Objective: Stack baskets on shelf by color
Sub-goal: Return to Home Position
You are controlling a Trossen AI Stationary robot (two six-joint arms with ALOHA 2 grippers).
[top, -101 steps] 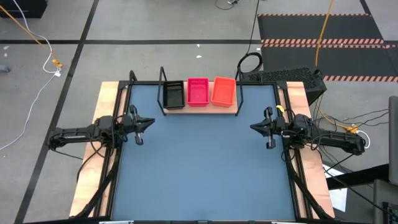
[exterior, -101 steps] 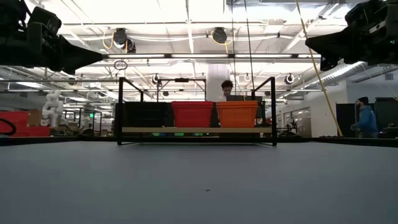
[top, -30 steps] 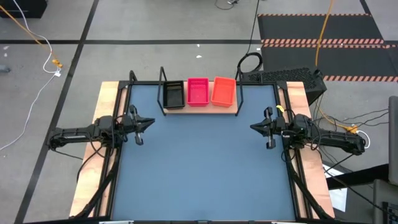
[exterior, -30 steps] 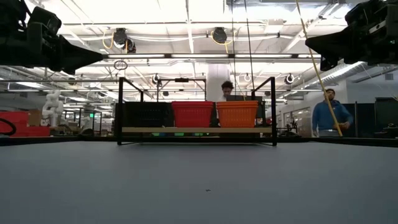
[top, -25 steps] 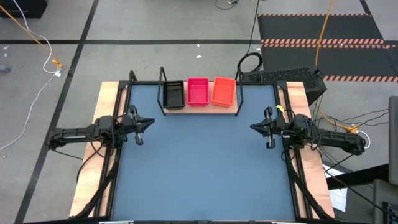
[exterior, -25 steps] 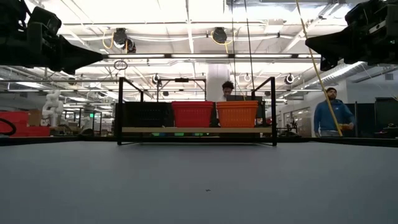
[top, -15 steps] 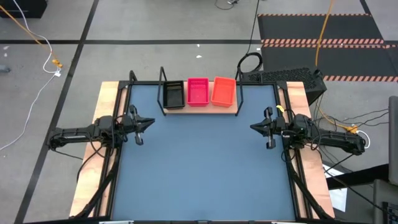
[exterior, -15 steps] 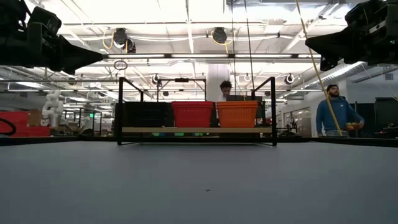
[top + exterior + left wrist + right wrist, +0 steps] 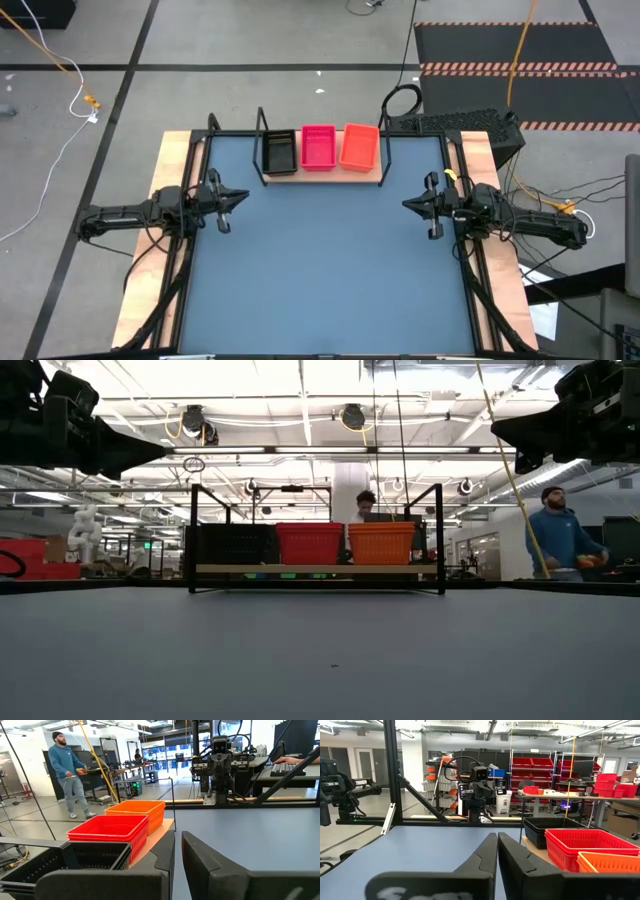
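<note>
Item 1, shelf (image 9: 322,178): you find it at the far edge of the table (image 9: 320,280), centred between the two arms, in the same place as a moment ago.

Item 2, baskets, all on the shelf plank, side by side in one row: black stack (image 9: 279,152) on the left arm's side, pink-red stack (image 9: 318,147) in the middle, orange stack (image 9: 360,145) on the right arm's side. Neighbours sit just beside each other. You cannot count the layers in any stack. Nothing here has shifted.

Item 3, left gripper (image 9: 240,197): held above the table's left edge, well apart from the shelf, jaws together with only a slit between them, holding nothing. Unmoved.

Item 4, right gripper (image 9: 408,205): mirrored at the right edge, jaws likewise together and empty. Unmoved.

Item 5, room beyond: a seated person (image 9: 365,501) shows behind the orange stack. The one change you can log is the person in the blue top (image 9: 563,542), now standing nearer the low view's right edge than half a second ago.
</note>
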